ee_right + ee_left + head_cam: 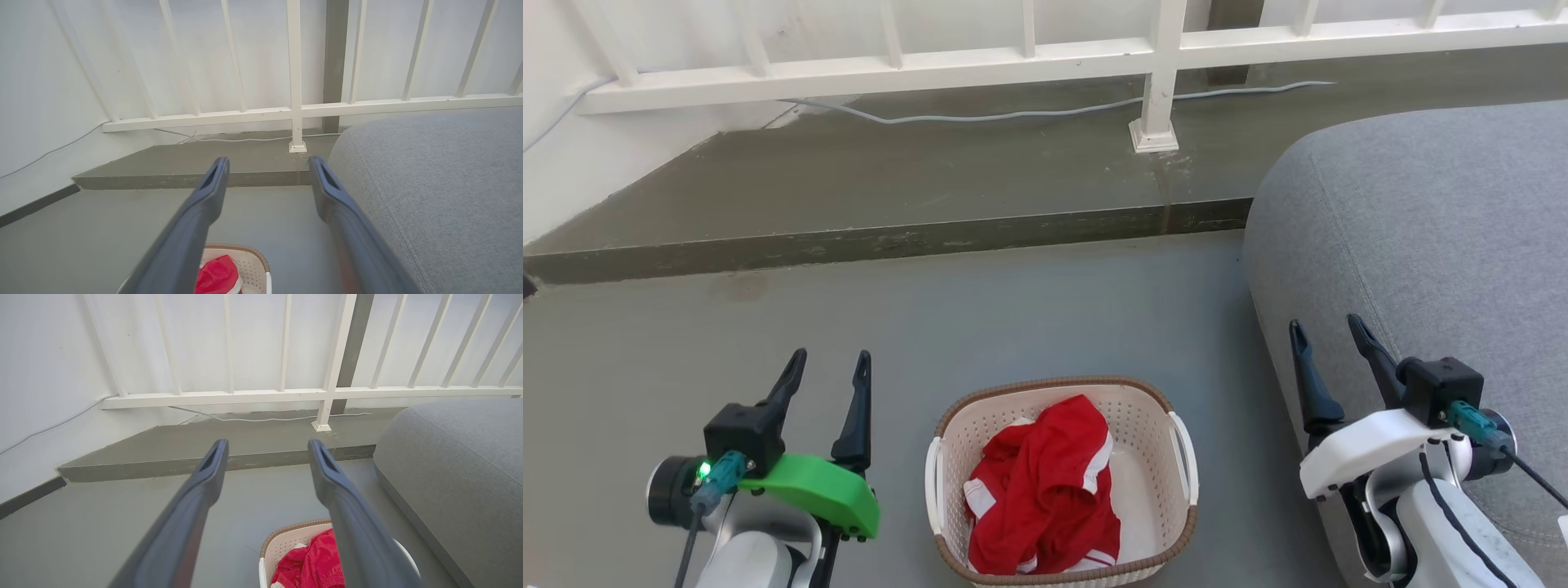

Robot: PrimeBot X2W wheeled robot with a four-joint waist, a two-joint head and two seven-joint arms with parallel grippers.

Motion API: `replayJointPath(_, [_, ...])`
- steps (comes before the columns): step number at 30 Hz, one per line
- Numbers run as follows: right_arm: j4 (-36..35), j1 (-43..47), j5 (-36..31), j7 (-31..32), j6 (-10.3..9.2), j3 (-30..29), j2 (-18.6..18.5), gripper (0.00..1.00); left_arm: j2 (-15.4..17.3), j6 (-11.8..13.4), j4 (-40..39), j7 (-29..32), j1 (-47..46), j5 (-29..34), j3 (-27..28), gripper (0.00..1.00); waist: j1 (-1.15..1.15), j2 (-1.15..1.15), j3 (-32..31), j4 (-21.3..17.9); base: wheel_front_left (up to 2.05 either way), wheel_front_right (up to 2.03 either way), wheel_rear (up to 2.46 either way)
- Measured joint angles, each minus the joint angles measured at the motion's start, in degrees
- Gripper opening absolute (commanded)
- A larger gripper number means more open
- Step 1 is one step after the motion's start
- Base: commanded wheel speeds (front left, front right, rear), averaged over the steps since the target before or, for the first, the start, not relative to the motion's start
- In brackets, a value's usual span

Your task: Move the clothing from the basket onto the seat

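Observation:
Red clothing [1045, 490] with white trim lies bunched inside the cream basket [1147, 400], which stands on the grey floor between my arms. The grey seat [1421, 212] fills the right side of the head view. My left gripper [832, 365] hovers open to the left of the basket, holding nothing. My right gripper [1327, 331] is open too, over the seat's near left edge. The left wrist view catches the basket [286, 543] and clothing [314, 563] low between the open left gripper [267, 446]. In the right wrist view, the clothing [216, 275] peeks beneath the open right gripper [267, 163].
A raised concrete step [890, 237] runs across behind the basket, with a white railing [1160, 73] and a pale cable [1013, 114] on it. A white wall [572, 180] closes the left side. Bare floor [1054, 310] lies ahead of the basket.

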Motion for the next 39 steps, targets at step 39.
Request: replayJointPath(39, [-0.10, -2.21, -1.54, -0.57, 0.64, -1.59, 0.78, 1.00, 0.09, 0.68, -0.26, -0.34, -2.69, 2.30, -1.08, 1.00, 0.00, 0.00, 4.16, 0.11, 0.00, 0.00, 0.00])
